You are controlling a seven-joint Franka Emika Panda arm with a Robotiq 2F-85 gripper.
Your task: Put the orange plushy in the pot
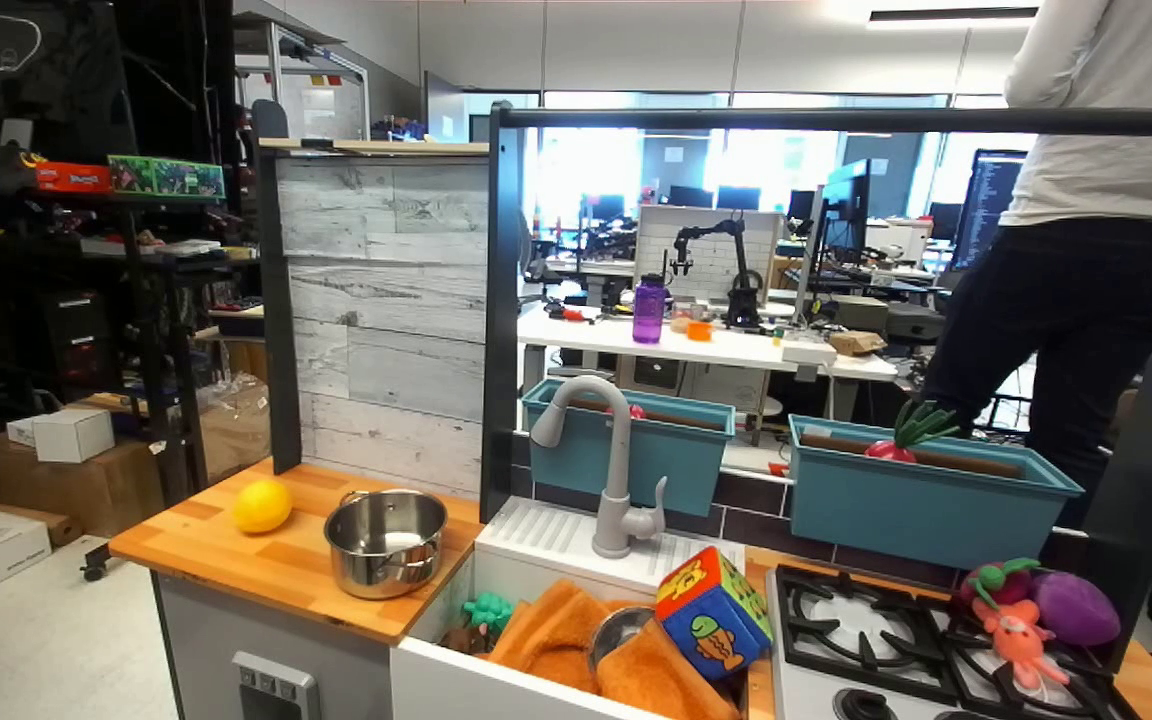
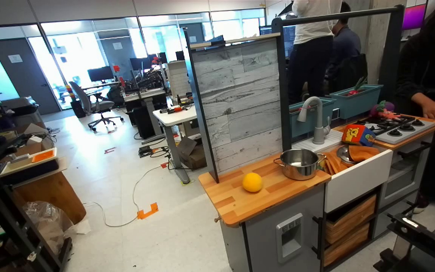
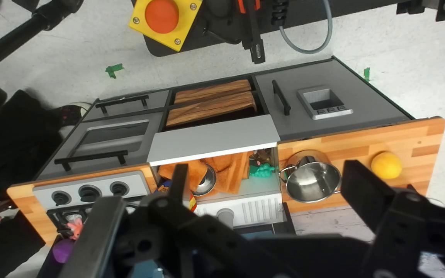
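Orange plushy (image 2: 252, 182): resting near the pot (image 2: 300, 172), not touching it; likely light and squashy, asking for a gentle squeeze about its middle. Gripper (image 3: 267, 175): I am holding the fingers wide apart, pinching nothing. Pot: seemingly containing nothing, reflections clouding its floor. Sink (image 2: 359, 181) beside the pot: holding orange cloths (image 1: 664, 672), a metal bowl (image 1: 619, 632).

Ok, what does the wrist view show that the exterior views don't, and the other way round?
Only the wrist view: the fingers, spread open, and a yellow button box.
Only the exterior views: a leafy radish in both, and in an exterior view a purple bottle.
All three: the orange plushy on the wooden counter, apart from the pot.
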